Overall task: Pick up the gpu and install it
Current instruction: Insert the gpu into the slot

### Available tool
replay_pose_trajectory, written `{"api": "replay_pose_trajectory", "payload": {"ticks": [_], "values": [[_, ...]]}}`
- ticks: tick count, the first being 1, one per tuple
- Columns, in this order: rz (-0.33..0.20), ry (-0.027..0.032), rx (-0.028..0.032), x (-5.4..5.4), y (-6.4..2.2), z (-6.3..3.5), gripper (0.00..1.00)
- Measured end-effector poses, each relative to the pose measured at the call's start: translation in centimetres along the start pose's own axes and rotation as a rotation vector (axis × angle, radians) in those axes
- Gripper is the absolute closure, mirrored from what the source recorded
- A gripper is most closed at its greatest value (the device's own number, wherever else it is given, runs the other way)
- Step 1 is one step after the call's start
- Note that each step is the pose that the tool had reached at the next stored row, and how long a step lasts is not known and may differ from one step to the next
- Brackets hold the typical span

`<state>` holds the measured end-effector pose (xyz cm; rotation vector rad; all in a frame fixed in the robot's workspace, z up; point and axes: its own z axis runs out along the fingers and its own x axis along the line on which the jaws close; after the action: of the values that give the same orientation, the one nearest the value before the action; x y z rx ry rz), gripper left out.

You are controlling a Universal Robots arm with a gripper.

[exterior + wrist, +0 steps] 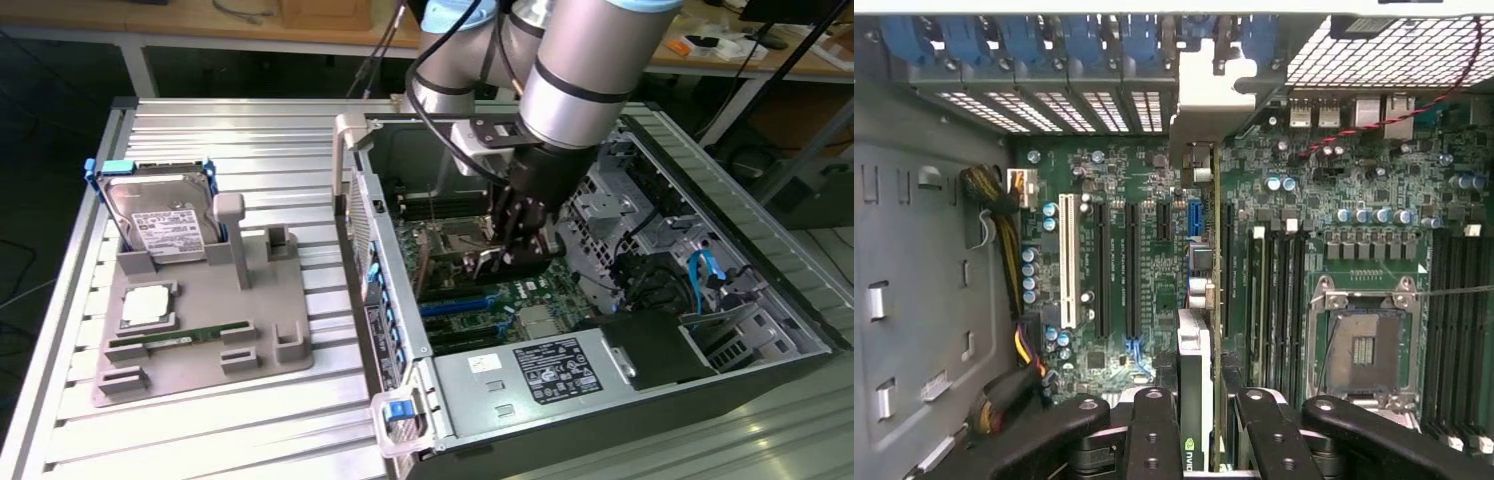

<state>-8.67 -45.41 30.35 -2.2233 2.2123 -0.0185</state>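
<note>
With gripper (507, 250) clenched on the gpu (1194, 395), hangs mid-frame in the exterior view, hemmed by case walls (387, 265); thin card, edge-on, silvery edge.

Dark gpu (1192, 425), green motherboard (1354, 180)
</note>
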Motion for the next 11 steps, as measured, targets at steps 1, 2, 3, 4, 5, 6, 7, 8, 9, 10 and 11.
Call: {"api": "replay_pose_trajectory", "payload": {"ticks": [1, 2, 3, 4, 5, 6, 7, 8, 9, 10, 11], "values": [[0.000, 0.0000, 0.0000, 0.0, 0.18, 0.17, 0.73], [0.000, 0.0000, 0.0002, 0.0, 0.37, 0.33, 0.73], [0.000, 0.0000, 0.0004, 0.0, 0.55, 0.45, 0.73], [0.000, -0.0001, 0.0006, 0.0, 0.67, 0.57, 0.73], [0.000, -0.0004, 0.0008, 0.0, 0.74, 0.69, 0.73], [0.000, -0.0010, 0.0009, 0.0, 0.76, 0.83, 0.73], [0.000, -0.0014, 0.0009, 0.0, 0.76, 0.96, 0.73], [0.000, -0.0015, 0.0010, 0.0, 0.77, 1.13, 0.73], [0.000, -0.0016, 0.0011, 0.0, 0.78, 1.28, 0.73], [0.000, -0.0017, 0.0013, 0.0, 0.78, 1.39, 0.73], [0.000, -0.0020, 0.0014, 0.0, 0.78, 1.51, 0.73]]}}
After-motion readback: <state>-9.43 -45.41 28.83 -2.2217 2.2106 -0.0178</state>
